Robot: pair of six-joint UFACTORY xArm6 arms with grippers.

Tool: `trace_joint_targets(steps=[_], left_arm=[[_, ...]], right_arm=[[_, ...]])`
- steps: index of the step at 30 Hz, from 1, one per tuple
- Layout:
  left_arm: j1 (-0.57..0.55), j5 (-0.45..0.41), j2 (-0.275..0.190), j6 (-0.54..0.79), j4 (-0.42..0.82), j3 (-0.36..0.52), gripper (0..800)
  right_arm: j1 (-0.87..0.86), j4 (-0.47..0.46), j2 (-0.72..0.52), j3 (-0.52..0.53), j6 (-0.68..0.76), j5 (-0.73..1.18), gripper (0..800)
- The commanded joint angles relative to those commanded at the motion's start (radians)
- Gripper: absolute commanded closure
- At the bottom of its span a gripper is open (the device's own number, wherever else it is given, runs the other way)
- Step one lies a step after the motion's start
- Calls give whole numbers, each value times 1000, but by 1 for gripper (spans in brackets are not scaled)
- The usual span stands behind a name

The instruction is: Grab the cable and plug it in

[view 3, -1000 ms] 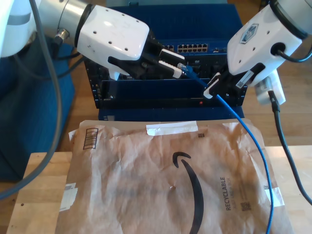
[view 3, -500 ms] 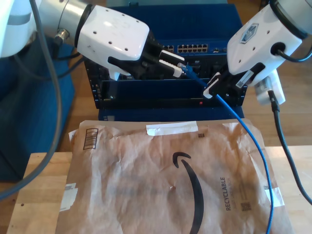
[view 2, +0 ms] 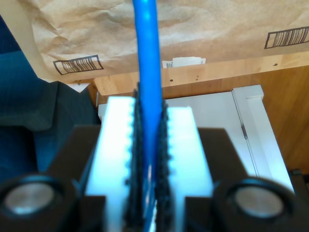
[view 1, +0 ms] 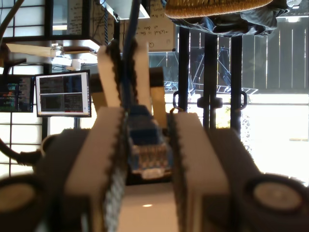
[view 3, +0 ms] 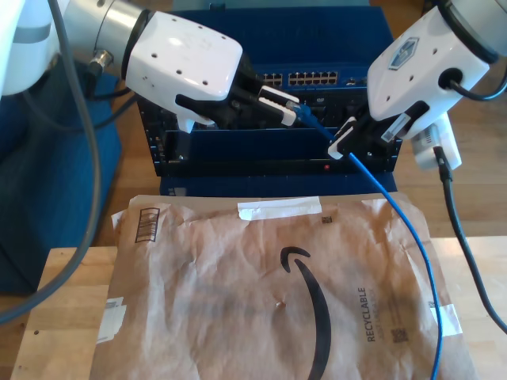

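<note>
The blue cable (view 3: 398, 224) runs from the exterior view's lower right up over the envelope to both grippers. My first gripper (view 3: 290, 112), on the arm at the exterior view's left, is shut on the cable's translucent blue plug (view 1: 147, 151), whose contacts poke out past the white fingers (view 1: 195, 159). My second gripper (view 3: 345, 143), on the arm at the exterior view's right, is shut on the cable (view 2: 147, 63) a short way behind the plug. Both hang in front of the blue network switch (view 3: 313, 78) with its rows of ports.
A large brown paper envelope (view 3: 269, 277) covers most of the wooden table (view 3: 63, 317). Behind it stands a dark rack (view 3: 238, 150) carrying the switch. Thick grey robot cables (view 3: 91, 158) hang at the exterior view's left, a black one (view 3: 467, 245) at its right.
Both grippers have stayed in place with the cable still held between them. The hanging part of the cable has shifted a little toward the exterior view's left.
</note>
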Motion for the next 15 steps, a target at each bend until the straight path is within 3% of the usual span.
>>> trace_joint_targets(steps=[3, 8, 11, 13, 14, 15], left_arm=[[0, 0, 0, -2, 0, 0, 766], [0, 2, 0, -2, 0, 3, 782], [0, 3, 0, -3, 0, 2, 798], [-2, 14, 0, -5, 0, 2, 798], [-2, 29, 0, -6, 0, 0, 798], [-3, 43, 0, -9, 0, -2, 798]], right_arm=[[-2, 0, 5, -2, 0, -2, 780], [-2, 3, 9, -3, 0, 0, 749], [-2, 15, 9, -3, -2, 0, 422], [-2, 15, 9, -5, -3, 0, 145], [-2, 15, 8, -6, -5, 0, 48], [-2, 15, 5, -15, -5, -2, 3]])
